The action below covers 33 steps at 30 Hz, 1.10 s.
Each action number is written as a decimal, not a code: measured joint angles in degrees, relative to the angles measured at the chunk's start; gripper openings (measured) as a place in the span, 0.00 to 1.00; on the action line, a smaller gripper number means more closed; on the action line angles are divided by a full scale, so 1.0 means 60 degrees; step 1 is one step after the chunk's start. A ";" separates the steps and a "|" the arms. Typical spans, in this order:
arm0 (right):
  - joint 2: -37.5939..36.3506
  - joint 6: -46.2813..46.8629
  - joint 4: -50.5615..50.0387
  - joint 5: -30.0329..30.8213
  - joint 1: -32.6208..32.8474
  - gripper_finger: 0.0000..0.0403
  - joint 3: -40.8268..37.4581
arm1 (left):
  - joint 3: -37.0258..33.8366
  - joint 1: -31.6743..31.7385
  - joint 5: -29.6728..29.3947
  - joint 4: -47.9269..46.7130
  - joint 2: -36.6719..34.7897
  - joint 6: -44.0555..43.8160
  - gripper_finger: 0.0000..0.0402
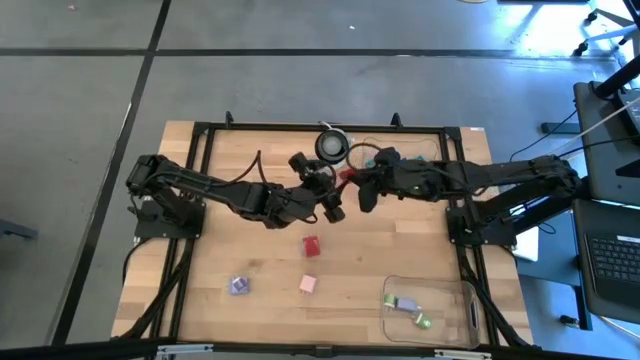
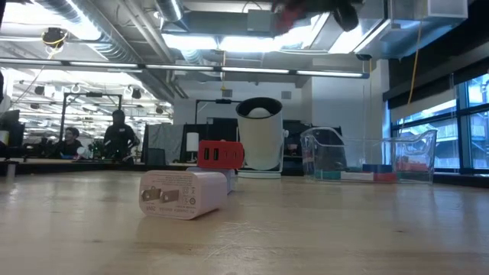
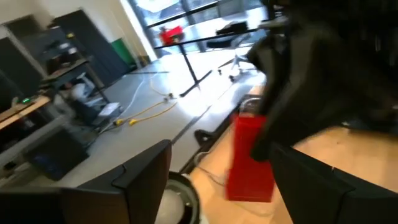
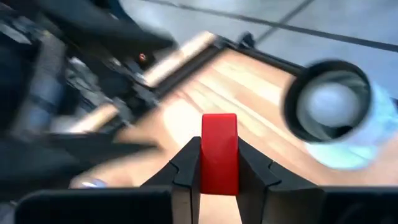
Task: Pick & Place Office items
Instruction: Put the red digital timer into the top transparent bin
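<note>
The right gripper (image 4: 219, 163) was clamped on a red block (image 4: 219, 152) above the bench (image 1: 250, 250); the left gripper (image 1: 330, 203) stood close by, empty. Three pieces lay in the tray (image 1: 455, 288); three blocks (image 1: 311, 245) remained loose.

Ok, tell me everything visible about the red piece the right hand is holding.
The red piece is a small, plain, blocky item with smooth, plastic-looking faces and a rounded top edge. It stands upright between the right hand's two dark fingers, which are shut on its sides. It is held above the table's far middle, near the round white-and-black object, facing the left hand.
</note>
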 joint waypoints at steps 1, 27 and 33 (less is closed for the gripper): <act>0.0013 0.0023 -0.0238 -0.0040 -0.0146 0.17 -0.0003 | 0.0005 0.0000 -0.0167 -0.0078 -0.0018 -0.0018 0.68; -0.0004 0.1534 -0.3976 -0.0950 -0.4361 0.17 -0.2411 | 0.0005 -0.0075 0.0368 -0.1058 -0.0002 -0.0367 0.68; -0.0004 0.0986 -0.3356 -0.1140 -0.4704 0.17 -0.3142 | 0.0005 0.0026 0.0358 -0.1051 -0.0002 -0.1006 0.68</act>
